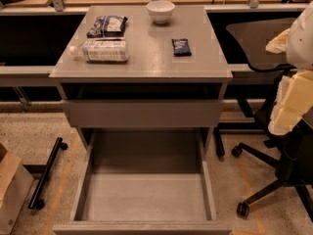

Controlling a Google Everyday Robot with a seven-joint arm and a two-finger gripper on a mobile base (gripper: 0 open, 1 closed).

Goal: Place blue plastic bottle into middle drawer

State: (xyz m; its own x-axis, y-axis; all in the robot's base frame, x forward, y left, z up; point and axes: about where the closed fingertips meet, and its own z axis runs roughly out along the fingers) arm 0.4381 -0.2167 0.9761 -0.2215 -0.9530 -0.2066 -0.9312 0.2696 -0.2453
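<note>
I see blue plastic bottle lying on side near left edge of table. Below front edge, middle drawer stands open. My gripper hangs beyond right edge; it is open.

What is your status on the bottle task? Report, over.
Gripper far right, off the cabinet. Blue plastic bottle on its side, cabinet top left. Middle drawer pulled open. Snack bag close behind bottle.

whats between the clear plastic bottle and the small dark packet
Camera view: only bare grey cabinet top between clear plastic bottle and small dark packet. Gripper sits right of the cabinet.
</note>
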